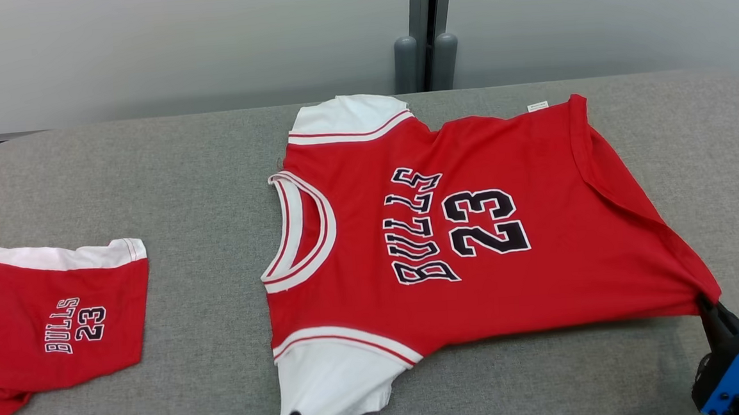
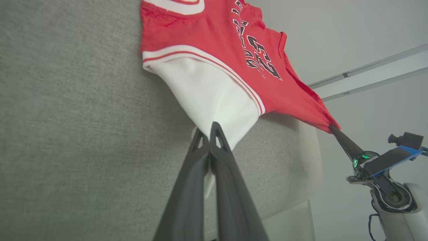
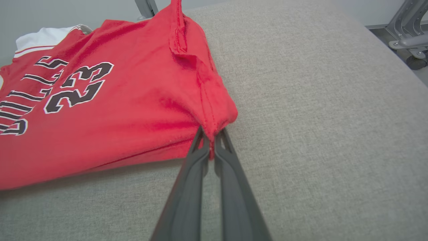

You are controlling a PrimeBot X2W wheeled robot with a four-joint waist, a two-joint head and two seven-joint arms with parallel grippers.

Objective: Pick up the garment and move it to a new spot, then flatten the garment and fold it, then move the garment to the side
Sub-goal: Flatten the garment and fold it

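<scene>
1. Red fabric with white sleeves: the jersey (image 1: 473, 227) lies front-up, printed BULLS 23, across the middle and right of the grey padded table (image 1: 150, 182). Its near side reaches toward the table's front edge.
2. The left gripper (image 2: 210, 129) has its jaws pressed together on the tip of the near white sleeve (image 1: 328, 377). The right gripper (image 3: 209, 134) is clamped on the bunched red hem corner, toward the table's front right corner.
3. Pinching 2 well-separated points along 1 side looks meant to keep the cloth taut, so it can be dragged or smoothed without crumpling.
4. The head view adds matching red shorts (image 1: 49, 317) at the table's left edge. The right wrist view adds the hem seam puckered between the fingers. The left wrist view adds the taut near edge raised off the table, with shadow beneath.
</scene>
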